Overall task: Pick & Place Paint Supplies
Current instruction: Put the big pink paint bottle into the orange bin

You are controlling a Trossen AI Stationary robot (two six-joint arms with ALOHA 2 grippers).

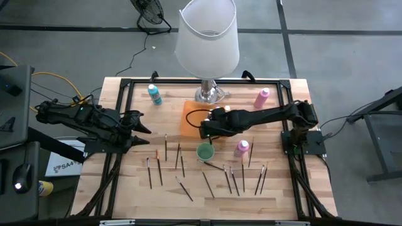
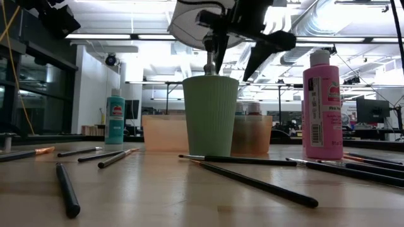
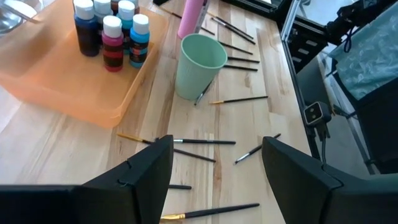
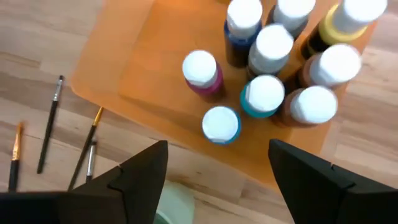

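**Nine small bottles stand upright in the orange tray, brushes lie scattered on the wood**

Nine small white-capped paint bottles (image 4: 273, 68) stand upright in a cluster inside the shallow translucent orange plastic tray (image 1: 191, 116), which sits near the middle of the table, just in front of the chrome foot of the big white-shaded lamp (image 1: 207, 37). The right gripper (image 1: 204, 130) hovers over the tray's near edge, its two dark fingers spread apart with nothing between them. The left gripper (image 1: 146, 122) waits at the table's left edge, fingers likewise spread and empty.

Just near of the tray stands a ribbed pale green plastic cup (image 1: 205, 151), upright, mouth up. A tall pink bottle with a white cap (image 1: 242, 148) stands to the right of the cup; a second pink bottle (image 1: 261, 96) stands far right, and a tall teal bottle (image 1: 154, 94) stands far left, all upright.

Many thin dark-handled brushes (image 1: 207, 185) lie flat across the near half of the table, most with their long axes running roughly near to far, a few slanted. One brush (image 1: 213, 166) lies at the cup's base, angled to the right.

The surface is a light butcher-block wooden tabletop (image 1: 282, 194) inside a black metal frame. Beyond it the low view shows an open workshop with ceiling strip lights and ducting.
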